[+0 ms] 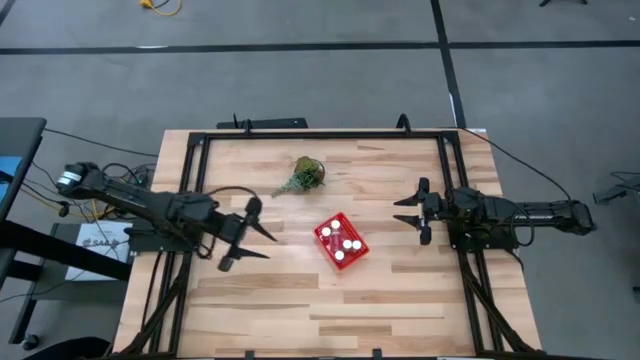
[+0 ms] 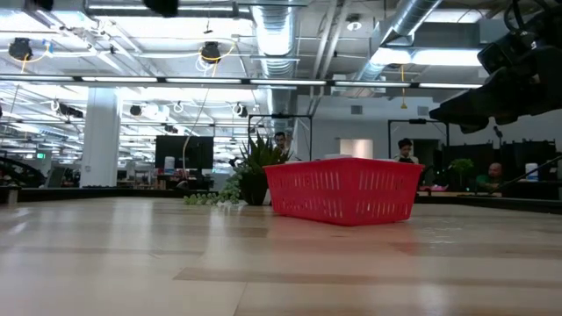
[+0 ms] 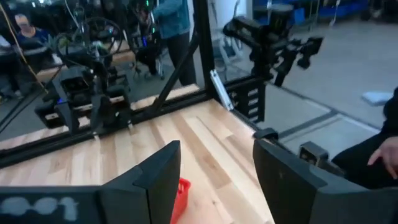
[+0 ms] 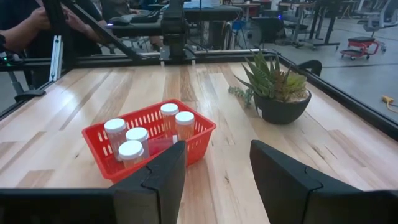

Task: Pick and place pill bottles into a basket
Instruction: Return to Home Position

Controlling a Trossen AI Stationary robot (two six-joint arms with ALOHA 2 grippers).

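Pill bottles (image 4: 137,134) are all in the basket (image 4: 200,138), upright, white caps up, packed close. The basket sits about mid-counter (image 1: 400,300), turned diagonal to the edges.

What each view gives you:
- Right wrist view: five clear caps. I can't confirm a sixth, since the bottles in front could cover it.
- High view: caps are just white dots bunched in the red, hard to count.
- Low view: the basket's slotted wall side-on, and that wall hides the bottles.
- Left wrist view: only a red corner of the basket, low between that arm's fingers.

Left hand (image 1: 268,245): fingers partly open, nothing between them, touching nothing. It's held over the counter between the basket and the left arm's edge, near the basket but clear of it.

Right hand (image 1: 397,211): released too, fingers apart, empty. It's over the counter toward the right arm's edge, well apart from the basket.

Potted plant (image 1: 305,174) stands between the basket and the far edge with the black crossbar, apart from the basket. In the low view it's partly behind the basket.

Cut off or unclear:
- A dark arm part (image 2: 514,75) sits in the low view's upper right. It's the right arm.
- A person's hand (image 3: 387,155) shows beyond the counter in the left wrist view, clipped by the frame.
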